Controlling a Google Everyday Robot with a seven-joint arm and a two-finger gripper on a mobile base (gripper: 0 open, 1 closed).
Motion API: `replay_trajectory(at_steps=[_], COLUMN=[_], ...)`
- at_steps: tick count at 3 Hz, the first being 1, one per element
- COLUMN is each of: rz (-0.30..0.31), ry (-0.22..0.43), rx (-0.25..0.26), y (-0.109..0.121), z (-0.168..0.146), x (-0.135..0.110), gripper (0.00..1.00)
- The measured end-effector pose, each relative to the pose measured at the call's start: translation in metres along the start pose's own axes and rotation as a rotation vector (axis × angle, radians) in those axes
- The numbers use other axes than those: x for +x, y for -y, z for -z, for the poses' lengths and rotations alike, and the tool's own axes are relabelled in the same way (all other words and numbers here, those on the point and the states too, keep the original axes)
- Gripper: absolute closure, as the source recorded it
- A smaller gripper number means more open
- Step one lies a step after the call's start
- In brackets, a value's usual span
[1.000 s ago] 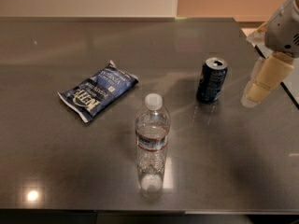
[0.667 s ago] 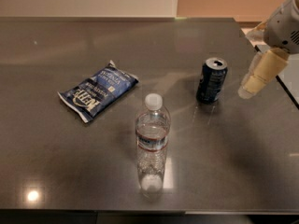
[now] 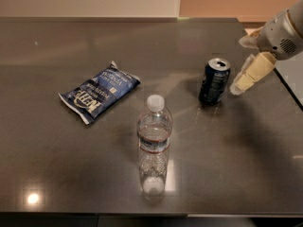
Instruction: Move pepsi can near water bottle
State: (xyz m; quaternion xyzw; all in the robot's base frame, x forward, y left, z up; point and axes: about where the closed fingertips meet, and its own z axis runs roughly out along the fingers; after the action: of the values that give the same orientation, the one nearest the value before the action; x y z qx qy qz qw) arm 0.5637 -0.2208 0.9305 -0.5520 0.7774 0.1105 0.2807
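The pepsi can [image 3: 215, 81] stands upright on the dark table [image 3: 71, 150], right of centre. It is navy blue with a silver top. The water bottle [image 3: 154, 145] stands upright nearer the front, left of the can and well apart from it. It is clear with a white cap and a thin label band. My gripper [image 3: 246, 78] comes in from the upper right. Its cream fingertips hang just right of the can, close to it and holding nothing.
A flat blue snack bag [image 3: 100, 92] lies left of the bottle. The table's right edge [image 3: 289, 86] runs just behind my gripper. A pale wall stands beyond the far edge.
My gripper has moved down and to the left, closer to the pepsi can. The can, the bottle and the bag have not moved.
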Motion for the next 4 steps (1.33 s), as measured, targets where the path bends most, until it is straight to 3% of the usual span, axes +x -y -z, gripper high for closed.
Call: replay_trajectory(at_steps=[2,3,4], rz=[-0.007,-0.005,-0.003], ry=[0.065,0.095,0.124], rx=[-0.066,-0.093,-0.111], y=[0.005,0.004,0.002], z=[-0.039,-0.051,-0.056], x=[0.000,-0.005,-0.011], gripper=[0.00,0.16,0.39])
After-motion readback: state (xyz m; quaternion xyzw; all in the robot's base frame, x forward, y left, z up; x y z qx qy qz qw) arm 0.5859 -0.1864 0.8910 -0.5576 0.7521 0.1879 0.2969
